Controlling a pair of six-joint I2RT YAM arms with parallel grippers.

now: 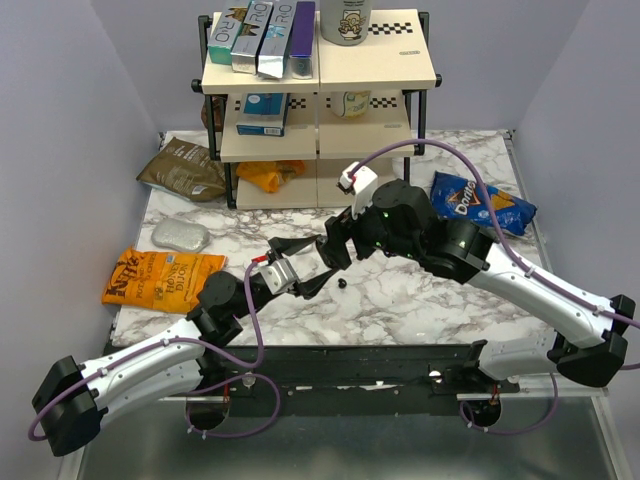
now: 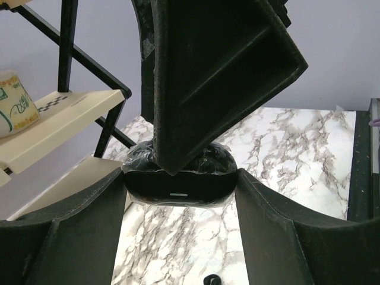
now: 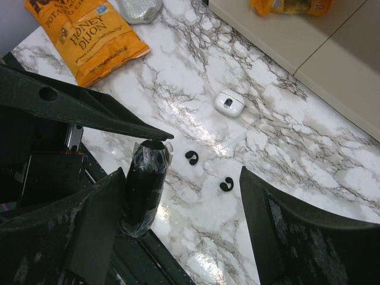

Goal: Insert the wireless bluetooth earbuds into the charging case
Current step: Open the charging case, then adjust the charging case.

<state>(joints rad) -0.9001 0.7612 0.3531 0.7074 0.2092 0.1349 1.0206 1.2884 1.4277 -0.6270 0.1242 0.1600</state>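
The left gripper (image 2: 181, 178) clamps the black case (image 2: 178, 193), the right gripper (image 3: 183, 173) hangs open, and both earbuds (image 3: 190, 157) lie on the table (image 3: 285, 136) below the case: probably light, slick, best pinched across the body.

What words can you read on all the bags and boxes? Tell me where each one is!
"HONEY DIJON": on the orange chip bag.
"Doritos": on the blue bag beside the shelf.
"RO": big letters on the tall boxes on the top shelf; any more is unclear.
Print on the cup and the lower-shelf boxes: too blurred to read.
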